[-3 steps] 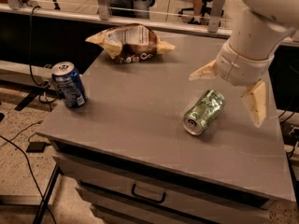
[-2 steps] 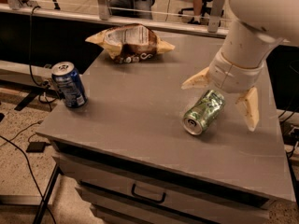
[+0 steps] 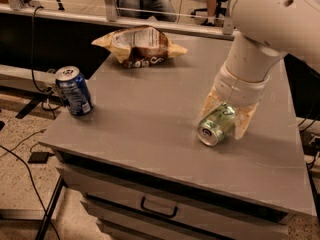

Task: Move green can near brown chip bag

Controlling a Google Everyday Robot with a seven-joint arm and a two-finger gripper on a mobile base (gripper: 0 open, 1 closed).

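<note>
The green can [image 3: 215,126] lies on its side on the right part of the grey table [image 3: 145,119], its silver end facing the front. My gripper [image 3: 223,120] has come down over it, with one tan finger [image 3: 209,103] on its left and the other finger [image 3: 244,121] on its right, both closing in on the can's sides. The can still rests on the table. The brown chip bag [image 3: 140,46] lies at the back of the table, well to the left of the can and behind it.
A dark blue can [image 3: 74,90] stands upright near the table's left edge. A drawer with a handle [image 3: 159,208] is under the table's front edge. Cables run over the floor at the left. A rail and chairs stand behind the table.
My gripper has come down and to the left over the green can. Its fingers, spread wide before, are closing in on the can's sides. The can has hardly moved.
</note>
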